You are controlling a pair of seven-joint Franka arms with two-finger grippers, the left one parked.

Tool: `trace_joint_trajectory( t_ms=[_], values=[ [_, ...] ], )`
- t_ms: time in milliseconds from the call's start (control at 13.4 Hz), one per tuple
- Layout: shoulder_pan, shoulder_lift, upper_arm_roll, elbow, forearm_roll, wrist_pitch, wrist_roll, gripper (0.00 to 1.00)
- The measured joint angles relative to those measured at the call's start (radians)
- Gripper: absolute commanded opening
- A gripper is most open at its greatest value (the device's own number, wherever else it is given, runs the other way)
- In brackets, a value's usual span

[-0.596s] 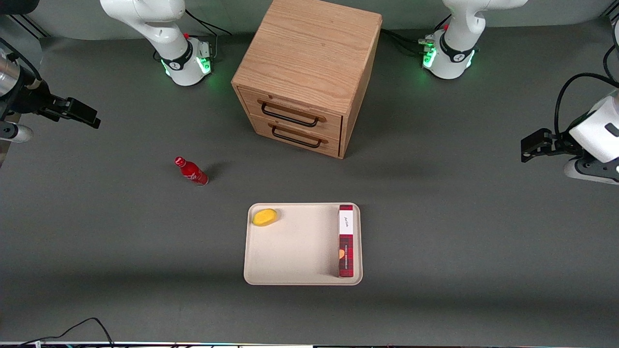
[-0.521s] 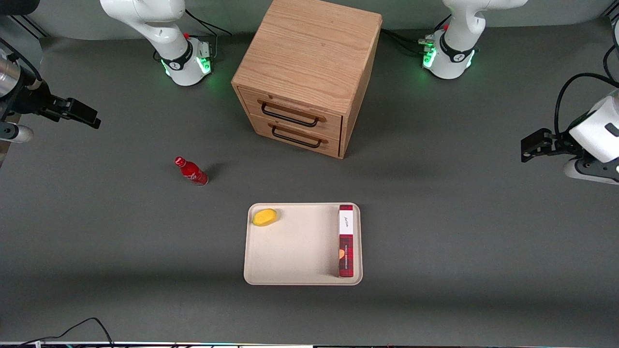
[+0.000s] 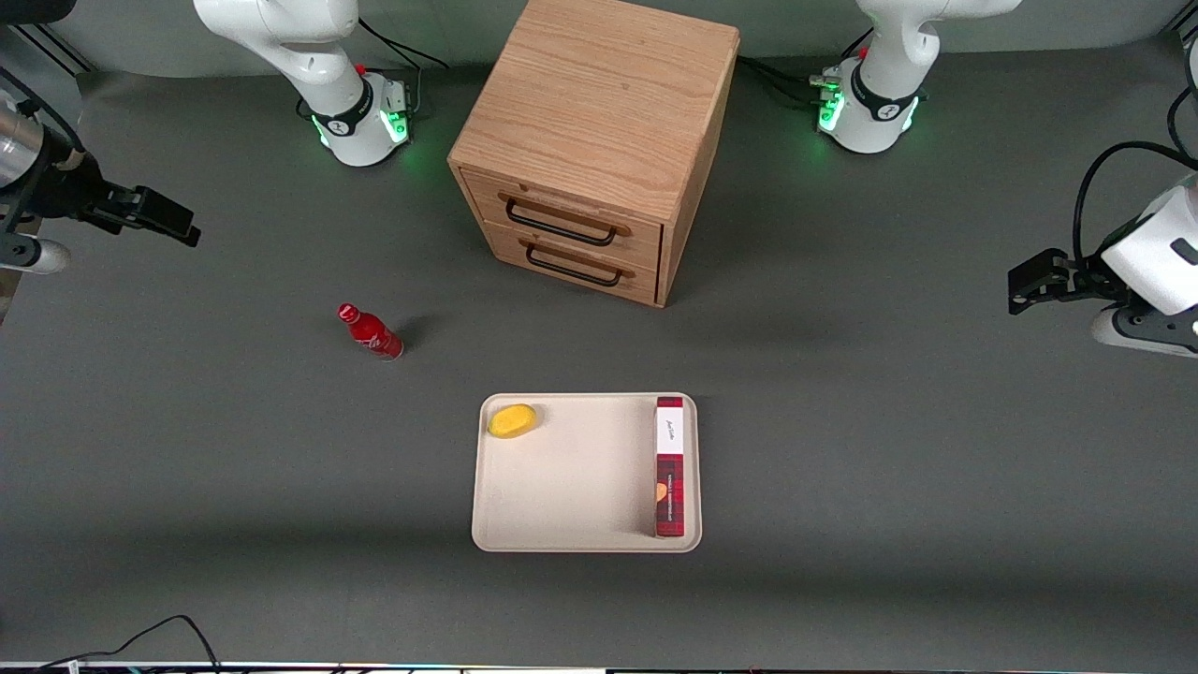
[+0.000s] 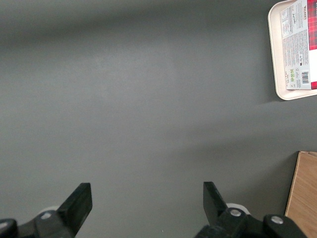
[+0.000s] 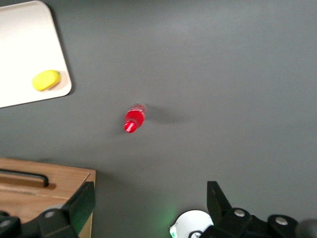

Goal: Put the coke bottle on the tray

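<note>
Gripper (image 3: 168, 222) hangs high near the working arm's end of the table, fingers (image 5: 81, 203) spread wide, holding nothing. Well apart from it.

Coke bottle (image 3: 370, 331) stands upright on the bare grey table (image 3: 889, 449), between the gripper and the tray (image 3: 562, 505), a little farther from the front camera than the tray. Red all over, smooth and glossy, round body narrowing to a capped neck.

Judgement: light, rigid, likely slick; tips easily. Take it across the body below the shoulder, not the neck.

Tray is flat, beige, matte, with rounded corners and a low rim. It holds a yellow oval lump (image 3: 512, 420) and a long plaid box (image 3: 669, 468) along one edge; middle bare.

Wooden drawer cabinet (image 3: 590, 150) is farther back.
</note>
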Motion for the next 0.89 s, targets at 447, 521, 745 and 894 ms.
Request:
trace_joint_trajectory(
  t_ms=[447, 521, 745, 894],
  values=[
    [0.008, 0.029, 0.108, -0.308, 0.026, 0.310, 0.061, 1.00],
    [0.008, 0.039, 0.127, -0.394, 0.026, 0.411, 0.083, 1.00],
    [0.007, 0.060, 0.150, -0.578, 0.020, 0.646, 0.107, 1.00],
    [0.002, 0.066, 0.148, -0.629, 0.013, 0.727, 0.107, 1.00]
  ],
)
